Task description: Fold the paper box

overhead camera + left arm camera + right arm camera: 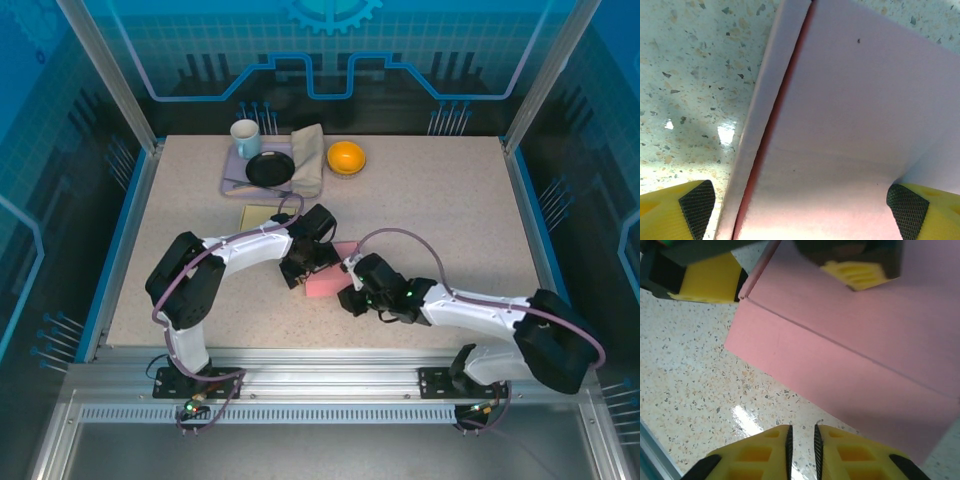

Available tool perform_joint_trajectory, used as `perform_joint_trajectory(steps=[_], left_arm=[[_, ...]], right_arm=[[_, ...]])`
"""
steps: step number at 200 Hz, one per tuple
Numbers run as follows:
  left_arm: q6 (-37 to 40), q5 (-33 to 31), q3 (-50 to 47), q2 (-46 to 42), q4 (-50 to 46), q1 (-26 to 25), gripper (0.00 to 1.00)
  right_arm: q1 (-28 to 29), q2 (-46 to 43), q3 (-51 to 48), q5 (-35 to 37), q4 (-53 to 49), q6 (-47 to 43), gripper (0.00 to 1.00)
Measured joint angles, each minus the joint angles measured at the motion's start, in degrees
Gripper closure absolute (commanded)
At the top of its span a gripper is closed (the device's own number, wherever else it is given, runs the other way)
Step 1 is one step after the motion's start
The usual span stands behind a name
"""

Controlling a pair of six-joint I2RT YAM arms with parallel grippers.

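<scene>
While left fingers (697, 207) gape astride the box (325, 282), right fingers (765, 452) part slightly, empty — bowl (346, 157) behind.

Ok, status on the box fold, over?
Left gripper open, straddling one wall of the pink box. Right gripper slightly open, empty, above the table just beside it. Orange bowl far back, well off the work.

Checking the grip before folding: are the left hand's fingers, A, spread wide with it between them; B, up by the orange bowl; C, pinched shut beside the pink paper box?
A: the left hand has its yellow fingers wide apart, the pink paper box between them.
</scene>
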Motion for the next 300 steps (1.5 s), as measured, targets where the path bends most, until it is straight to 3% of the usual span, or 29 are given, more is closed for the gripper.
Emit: perform_joint_trajectory(steps=[70, 123, 160, 185, 216, 250, 300], left_arm=[[-0.9, 0.3, 0.0, 0.1, 0.0, 0.1, 0.05], [-1.5, -1.2, 0.0, 0.2, 1.6, 0.9, 0.05], [-1.4, -0.7, -0.1, 0.2, 2.3, 0.9, 0.05], [-1.5, 0.1, -0.2, 0.2, 2.4, 0.8, 0.05], [-1.4, 0.2, -0.2, 0.4, 2.3, 0.8, 0.05], [-1.4, 0.1, 0.3, 0.6, 1.9, 0.8, 0.05], [-1.1, 0.1, 0.9, 1.0, 1.3, 0.8, 0.05]], right_arm=[[-0.2, 10.8, 0.0, 5.8, 10.7, -6.6, 0.86], [-0.2, 14.3, -0.1, 9.4, 17.1, -8.9, 0.86], [-0.7, 11.0, -0.2, 8.9, 13.6, -7.2, 0.66], [-5.1, 1.7, -0.5, 6.2, 9.0, -3.0, 0.54], [-14.1, -5.6, 0.3, 0.9, 2.6, 1.1, 0.52], [-22.4, -0.9, 3.7, -6.4, -3.5, 1.5, 0.52], [-22.9, 8.9, 8.8, -12.0, -4.7, 1.3, 0.52]])
